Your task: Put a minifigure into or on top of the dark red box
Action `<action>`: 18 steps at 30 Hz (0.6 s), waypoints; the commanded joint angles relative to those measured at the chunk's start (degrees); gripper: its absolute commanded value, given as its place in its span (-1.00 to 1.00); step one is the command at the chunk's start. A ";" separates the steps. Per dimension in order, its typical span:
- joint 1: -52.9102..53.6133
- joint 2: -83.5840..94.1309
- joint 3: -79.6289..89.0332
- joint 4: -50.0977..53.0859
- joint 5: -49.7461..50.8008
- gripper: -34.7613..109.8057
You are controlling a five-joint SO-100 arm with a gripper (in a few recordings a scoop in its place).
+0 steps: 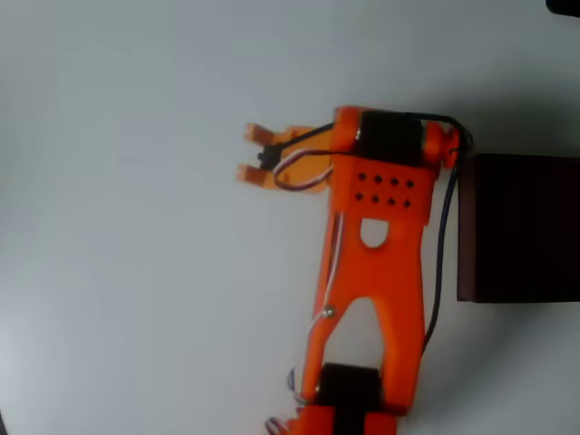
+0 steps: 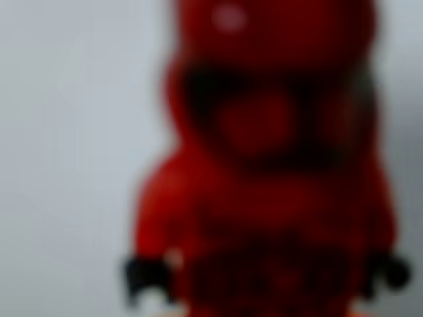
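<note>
**Figure right at the jaws; box on the far side of the arm**

Wrist view: the minifigure [image 2: 271, 165] sits very close to the lens, badly out of focus. Red body, rounded head at top with a dark band, dark hand-like blobs low at both sides. It reads upright in this picture, long axis running top to bottom. Fingers cannot be made out here, so contact with the figure is not confirmed from this view.

Overhead view: the gripper [image 1: 254, 154] points toward the picture's left, two orange fingertips [image 1: 245, 172] with a narrow gap between them. Whether anything is pinched in that gap is too small and too blurred to tell; I cannot say if the jaws are closed on the figure or just standing slightly apart around it. No red figure can be picked out on the table [image 1: 118, 272] in this view.

Key relation: the dark red box [image 1: 521, 227] lies behind the jaws, opposite to where they point, past the wrist motor, at the picture's right. Its right part is cut off by the edge and its interior is not distinguishable.

Judgement: if the figure is held, the next move needs a swing of the arm back toward the box.
</note>
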 commanded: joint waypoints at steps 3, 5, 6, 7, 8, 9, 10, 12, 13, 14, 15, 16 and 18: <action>4.13 14.68 7.21 1.85 1.58 -0.51; 5.71 19.25 11.07 1.67 2.29 -0.51; 6.86 21.53 13.27 1.49 2.64 -0.51; 8.17 23.82 15.38 1.14 3.25 -0.51; 9.58 26.02 17.49 0.62 3.60 -0.51; 11.07 28.04 19.42 0.09 4.22 -0.51; 12.48 29.53 20.92 -0.44 4.75 -0.51; 15.12 30.67 22.50 -1.14 5.80 -0.51; 16.52 30.76 22.94 -1.58 6.24 -0.51; 18.19 30.67 23.47 -2.55 6.59 -0.51; 20.04 30.32 23.99 -3.78 6.94 -0.52; 21.97 29.53 23.91 -4.57 7.29 -0.52; 25.58 26.89 21.45 -4.92 7.65 -0.52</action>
